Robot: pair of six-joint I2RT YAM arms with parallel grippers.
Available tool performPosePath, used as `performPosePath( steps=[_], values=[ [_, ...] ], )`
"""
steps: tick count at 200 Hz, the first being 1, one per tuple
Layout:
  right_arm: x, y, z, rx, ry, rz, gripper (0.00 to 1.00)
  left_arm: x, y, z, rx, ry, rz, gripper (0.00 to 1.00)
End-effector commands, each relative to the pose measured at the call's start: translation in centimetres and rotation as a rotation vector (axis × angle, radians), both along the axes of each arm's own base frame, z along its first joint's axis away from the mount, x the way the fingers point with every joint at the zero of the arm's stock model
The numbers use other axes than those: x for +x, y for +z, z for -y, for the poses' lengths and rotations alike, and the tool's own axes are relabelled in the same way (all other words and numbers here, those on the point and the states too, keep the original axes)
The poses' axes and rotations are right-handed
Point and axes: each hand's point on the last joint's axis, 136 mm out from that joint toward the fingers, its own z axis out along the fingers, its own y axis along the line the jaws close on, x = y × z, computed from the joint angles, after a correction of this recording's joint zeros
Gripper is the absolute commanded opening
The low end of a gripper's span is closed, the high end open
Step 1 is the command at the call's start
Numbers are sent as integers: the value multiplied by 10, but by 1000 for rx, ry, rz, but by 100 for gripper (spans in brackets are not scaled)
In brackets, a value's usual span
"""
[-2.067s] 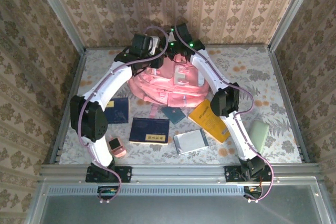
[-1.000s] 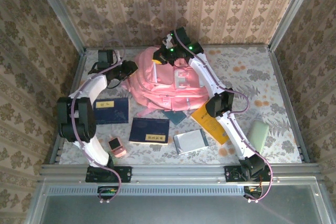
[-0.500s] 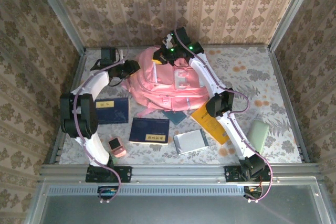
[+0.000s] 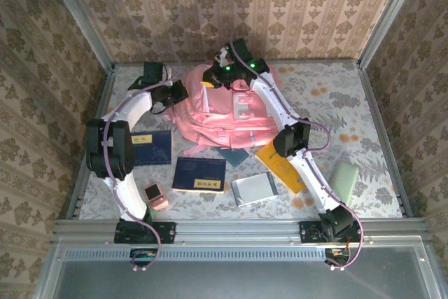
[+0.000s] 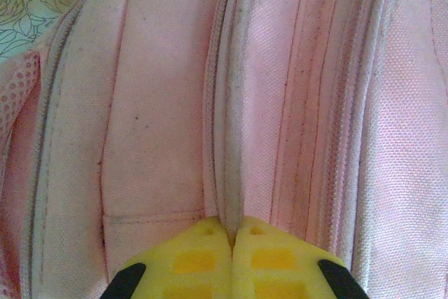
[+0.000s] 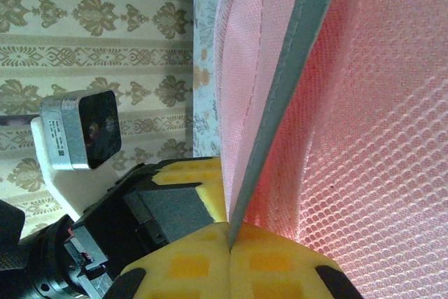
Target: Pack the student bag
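**Item:** student bag [image 4: 231,120], pink with pale panels.
**Location:** far centre of the worktop [image 4: 336,96], close to the back wall, well apart from the near edge.

**Lie:** flat, front pockets facing up. The long axis appears to run left to right. The opening itself cannot be made out.

**Holds:**
- Left fingers [image 5: 192,260]: pressed together on a raised seam ridge of the pink fabric, at the bag's left flank.
- Right fingers [image 6: 189,264]: closed tight on a grey-trimmed fabric edge beside pink mesh, at the bag's far side.

**Unpacked goods, near side of the bag:**
- two dark blue books [image 4: 199,174]
- a small teal book [image 4: 231,153]
- an orange book [image 4: 280,164]
- a silver-grey flat item [image 4: 254,188]
- a small pink object [image 4: 155,195]
- a pale green item [image 4: 345,178]

**Step in hand (judged):** getting the bag open, with both arms gripping fabric and no goods loaded.

**Next move calls for:** opening the right fingers to let go while the left keep their hold.
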Motion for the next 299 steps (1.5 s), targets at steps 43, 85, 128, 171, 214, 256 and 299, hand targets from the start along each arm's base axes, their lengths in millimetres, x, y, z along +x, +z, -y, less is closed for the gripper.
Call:
performPosePath(
  steps=[43, 85, 128, 171, 214, 256, 299],
  values=[
    [-29, -15, 5, -131, 70, 16, 45, 4, 21, 13, -63, -20, 71, 0],
    [-51, -18, -16, -124, 166, 31, 38, 4, 24, 13, -73, -20, 78, 0],
    [-63, -16, -15, -195, 175, 62, 35, 4, 26, 10, -78, -9, 84, 0],
    [-71, -16, 0, -310, 183, 99, 39, 5, 29, 6, -86, 1, 85, 0],
    [-69, 17, 43, -524, 106, 239, 49, 4, 34, 7, -122, 5, 87, 0],
    [-59, 51, 116, -819, -110, 319, 56, 2, 40, 8, -142, 4, 94, 0],
    [-71, 94, 175, -1082, -175, 416, 53, 0, 48, 9, -155, 0, 103, 0]
  ],
)
